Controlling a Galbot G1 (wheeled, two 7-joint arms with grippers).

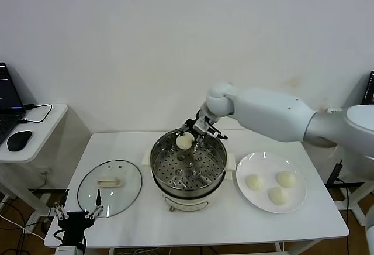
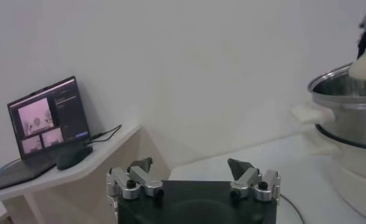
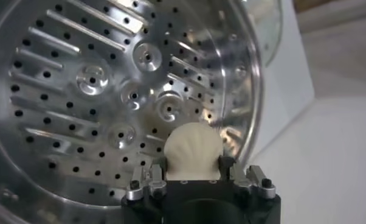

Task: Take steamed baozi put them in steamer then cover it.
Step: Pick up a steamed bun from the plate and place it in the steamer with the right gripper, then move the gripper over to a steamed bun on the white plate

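Right gripper [image 1: 188,140] pinches a round cream-white bun [image 1: 184,141] above the shiny steel steamer's [image 1: 160,150] far rim, poised for lowering; left gripper [image 1: 77,214] idles spread, near-left.

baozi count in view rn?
4: three on the white plate at and; one held by the right hand over the steamer. None inside; none seems hidden.

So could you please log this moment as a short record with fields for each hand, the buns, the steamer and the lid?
right hand: shut on a baozi, above the steamer's far rim
left hand: open, parked at the table's near left edge
steamer: tray holds no buns
plate: three baozi
cover: flat on the table, left of the steamer
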